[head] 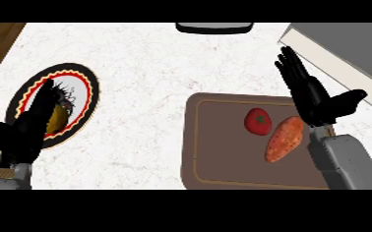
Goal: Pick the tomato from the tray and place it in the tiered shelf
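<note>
At about nine o'clock the left hand (29, 123) rests with fingers straight and relaxed, open, lying over a round plate (85, 86) with a red and yellow patterned rim. It partly hides something yellowish on that plate; what it is I cannot tell. This hand holds nothing and seems parked out of the way, leaving the job to the other arm.

The white marbled desk (152, 64) runs bare through the middle. At twelve o'clock a dark rounded object (214, 27) pokes in at the far edge, too cropped to name.

Around four o'clock sits the brown tray (218, 152). The tomato (257, 121) lies in it, just beside an orange sweet potato (284, 138), the two nearly touching.

The right hand (309, 96) hovers at three o'clock above the tray's far right corner, fingers extended and thumb spread, empty. That open spread suits an approach to the tomato, which it must take without nudging its neighbour. A grey slab (334, 42) at two o'clock may be the shelf.
</note>
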Controlling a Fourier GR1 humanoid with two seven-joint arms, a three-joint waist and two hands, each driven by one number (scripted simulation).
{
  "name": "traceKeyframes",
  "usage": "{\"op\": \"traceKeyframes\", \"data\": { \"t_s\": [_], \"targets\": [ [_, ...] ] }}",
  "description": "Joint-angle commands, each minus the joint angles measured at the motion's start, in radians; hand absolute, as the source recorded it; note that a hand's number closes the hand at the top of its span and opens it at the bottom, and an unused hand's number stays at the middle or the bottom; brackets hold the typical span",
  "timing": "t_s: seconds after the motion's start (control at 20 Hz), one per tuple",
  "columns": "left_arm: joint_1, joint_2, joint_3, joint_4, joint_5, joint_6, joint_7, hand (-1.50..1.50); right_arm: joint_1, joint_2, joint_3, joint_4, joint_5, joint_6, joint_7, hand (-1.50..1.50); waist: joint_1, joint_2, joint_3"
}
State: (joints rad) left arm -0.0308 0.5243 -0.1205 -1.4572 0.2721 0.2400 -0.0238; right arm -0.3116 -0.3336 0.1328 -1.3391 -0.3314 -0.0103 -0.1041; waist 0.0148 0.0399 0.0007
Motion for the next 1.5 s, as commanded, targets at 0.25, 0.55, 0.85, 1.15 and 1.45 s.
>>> {"op": "traceKeyframes", "data": {
  "t_s": [0.25, 0.55, 0.85, 1.15, 1.45],
  "targets": [
    [-0.086, -0.073, -0.097, -0.019, -0.082, 0.000, -0.039, 0.00, 0.074, -0.024, -0.171, -0.041, 0.089, -0.403, 0.146, -1.50, -0.086, -0.050, -0.005],
    [-0.059, -0.104, -0.109, -0.023, -0.053, -0.006, -0.028, 0.00, 0.226, -0.034, -0.259, 0.113, 0.262, -0.726, 0.078, 1.50, -0.108, -0.035, -0.009],
    [-0.115, -0.165, -0.165, 0.008, -0.105, 0.008, -0.011, 0.00, 0.375, 0.217, -0.312, -0.154, 0.238, -0.952, -0.169, -1.50, -0.055, -0.044, -0.001],
    [-0.112, -0.190, -0.194, -0.018, -0.138, 0.005, 0.012, 0.00, 0.545, 0.127, -0.058, -0.344, 0.359, -0.814, 0.064, -1.50, -0.024, -0.043, -0.004],
    [-0.150, -0.199, -0.183, -0.018, -0.137, -0.009, 0.051, 0.00, 0.575, -0.032, 0.068, -0.556, 0.592, -0.812, 0.467, -1.50, -0.015, -0.041, -0.005]
  ]
}}
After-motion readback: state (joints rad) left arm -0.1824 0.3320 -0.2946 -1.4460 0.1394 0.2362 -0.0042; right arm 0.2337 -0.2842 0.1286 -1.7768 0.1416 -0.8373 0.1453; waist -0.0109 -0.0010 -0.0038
